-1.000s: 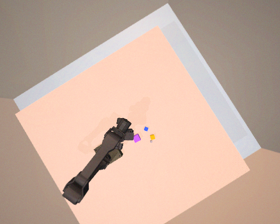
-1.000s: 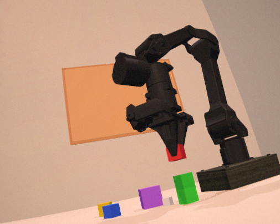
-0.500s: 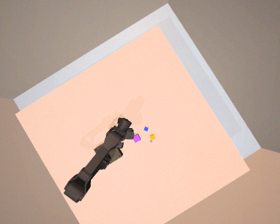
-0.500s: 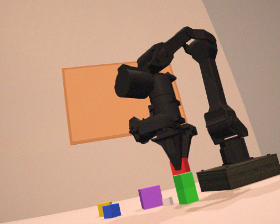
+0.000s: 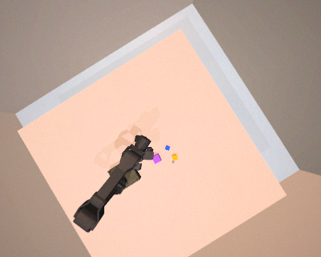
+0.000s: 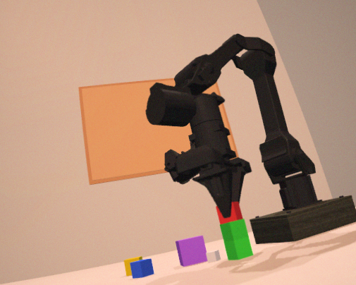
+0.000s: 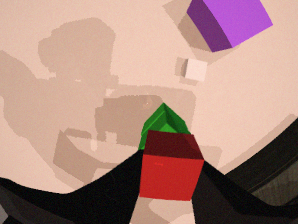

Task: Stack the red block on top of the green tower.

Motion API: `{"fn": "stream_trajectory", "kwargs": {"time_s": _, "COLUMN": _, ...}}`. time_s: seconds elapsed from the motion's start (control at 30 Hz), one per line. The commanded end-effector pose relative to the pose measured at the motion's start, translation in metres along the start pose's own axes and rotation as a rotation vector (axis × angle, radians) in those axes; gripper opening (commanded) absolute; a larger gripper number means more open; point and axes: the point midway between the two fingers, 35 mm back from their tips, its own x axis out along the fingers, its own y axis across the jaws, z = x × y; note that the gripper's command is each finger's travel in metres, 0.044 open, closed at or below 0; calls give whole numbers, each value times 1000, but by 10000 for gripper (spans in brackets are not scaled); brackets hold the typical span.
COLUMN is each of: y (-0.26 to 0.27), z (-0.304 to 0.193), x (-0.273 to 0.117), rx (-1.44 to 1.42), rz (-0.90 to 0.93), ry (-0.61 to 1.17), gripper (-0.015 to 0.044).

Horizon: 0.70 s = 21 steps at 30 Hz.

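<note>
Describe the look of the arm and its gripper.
The arm is matte black all over, built of blocky, rounded links, on a dark wood-grained slab base. The gripper has two black fingers tapering to narrow tips. No cables or markings show.

arm bent over, tool (image 6: pixel 230 211) clamped, seemingly vertical

A pale peach table top (image 5: pixel 186 105) lies over a light grey slab (image 5: pixel 243 92). Behind stands a beige wall (image 6: pixel 41 53) with an orange panel (image 6: pixel 122 130).
</note>
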Motion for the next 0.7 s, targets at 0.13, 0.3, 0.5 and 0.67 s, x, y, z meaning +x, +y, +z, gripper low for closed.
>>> {"fn": "stream_trajectory", "kwargs": {"time_s": 0.13, "y": 0, "z": 0, "x": 1, "rx": 5, "rz": -1, "ry": -1, "gripper": 0}}
{"fn": "stream_trajectory", "kwargs": {"time_s": 0.3, "y": 0, "z": 0, "x": 0, "rx": 0, "rz": -2, "ry": 1, "gripper": 26}}
{"fn": "stream_trajectory", "kwargs": {"time_s": 0.5, "y": 0, "z": 0, "x": 0, "rx": 0, "rz": -2, "ry": 1, "gripper": 184}}
{"fn": "stream_trajectory", "kwargs": {"time_s": 0.67, "y": 0, "z": 0, "x": 0, "rx": 0, "rz": -2, "ry": 1, "gripper": 315}}
